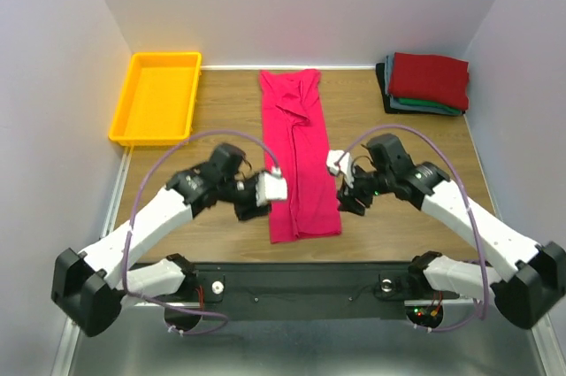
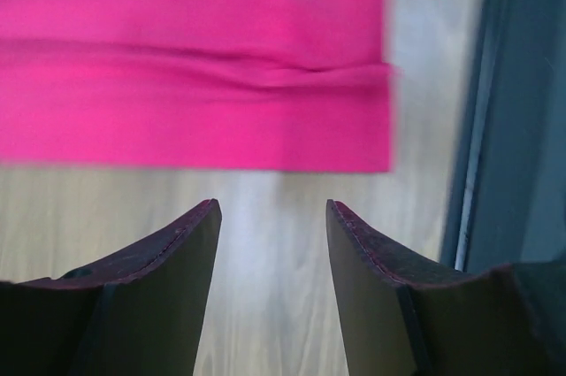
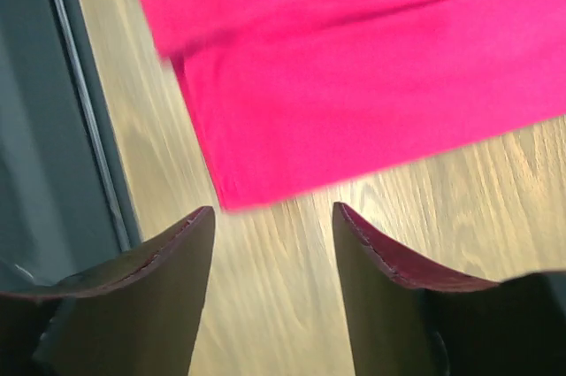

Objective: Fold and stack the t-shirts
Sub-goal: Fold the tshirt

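From above, the crimson t-shirt [image 1: 299,155] lies as a long narrow strip running from 12 to 6 o'clock down the middle of the table [image 1: 221,111]. A stack of folded t-shirts [image 1: 426,82] sits at 2 o'clock and the yellow tray [image 1: 155,56] at 10 o'clock. The left gripper [image 1: 268,197] and right gripper [image 1: 347,190] flank the strip's near end at 9 and 3 o'clock, likely lined up to take its two hem corners for the next fold.

In the left wrist view the fingers are spread and empty. The shirt's hem corner [image 2: 354,128] lies just ahead to the right, not touched.

In the right wrist view those fingers are likewise apart, holding nothing. The other corner [image 3: 239,181] lies by the left fingertip.
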Robot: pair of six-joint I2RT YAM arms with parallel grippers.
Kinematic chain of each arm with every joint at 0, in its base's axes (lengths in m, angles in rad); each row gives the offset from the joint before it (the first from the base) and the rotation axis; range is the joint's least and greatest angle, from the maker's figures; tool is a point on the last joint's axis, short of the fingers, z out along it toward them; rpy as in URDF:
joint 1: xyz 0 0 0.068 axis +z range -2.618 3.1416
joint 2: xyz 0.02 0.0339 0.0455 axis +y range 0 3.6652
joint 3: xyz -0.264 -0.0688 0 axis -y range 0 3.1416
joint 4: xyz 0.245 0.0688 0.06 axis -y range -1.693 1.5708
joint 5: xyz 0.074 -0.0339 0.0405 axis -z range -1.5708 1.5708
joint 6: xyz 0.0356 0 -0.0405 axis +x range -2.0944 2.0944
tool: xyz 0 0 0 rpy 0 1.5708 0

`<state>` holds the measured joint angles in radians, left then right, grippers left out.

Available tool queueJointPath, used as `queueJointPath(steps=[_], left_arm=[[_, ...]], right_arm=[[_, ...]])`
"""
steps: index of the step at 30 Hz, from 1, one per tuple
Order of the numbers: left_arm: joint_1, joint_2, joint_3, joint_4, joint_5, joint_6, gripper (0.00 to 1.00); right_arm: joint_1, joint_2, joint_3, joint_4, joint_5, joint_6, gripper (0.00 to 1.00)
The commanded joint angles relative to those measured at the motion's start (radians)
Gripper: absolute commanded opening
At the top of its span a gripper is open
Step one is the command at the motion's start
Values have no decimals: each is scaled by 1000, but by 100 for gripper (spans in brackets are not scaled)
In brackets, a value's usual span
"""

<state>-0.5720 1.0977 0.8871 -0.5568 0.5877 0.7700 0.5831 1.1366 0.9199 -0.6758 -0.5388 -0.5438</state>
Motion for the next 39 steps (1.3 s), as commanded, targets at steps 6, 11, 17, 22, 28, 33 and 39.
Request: queueJointPath(steps=[6,11,17,22,28,33,39], left_arm=[[-394,-65,-223,190,-180,83,64],[-462,22,-253,282,-213,97,66],[-477,117,-277,337,-253,97,62],[-477,134,-289,333,-267,127,61],[-476,166,-303,301,-255,163,62],[-477,232,-298,313,-275,164,55],[-477,295,-284,313,-298,160,17]], right_arm=[[57,-72,-245,79,74,-372,66],[81,-106,-332,194,37,-459,68],[119,-89,-400,281,33,-528,63],[132,-31,-432,341,48,-567,55],[135,46,-441,364,76,-590,36],[141,40,-464,364,79,-594,27],[144,49,-452,361,76,-556,3]])
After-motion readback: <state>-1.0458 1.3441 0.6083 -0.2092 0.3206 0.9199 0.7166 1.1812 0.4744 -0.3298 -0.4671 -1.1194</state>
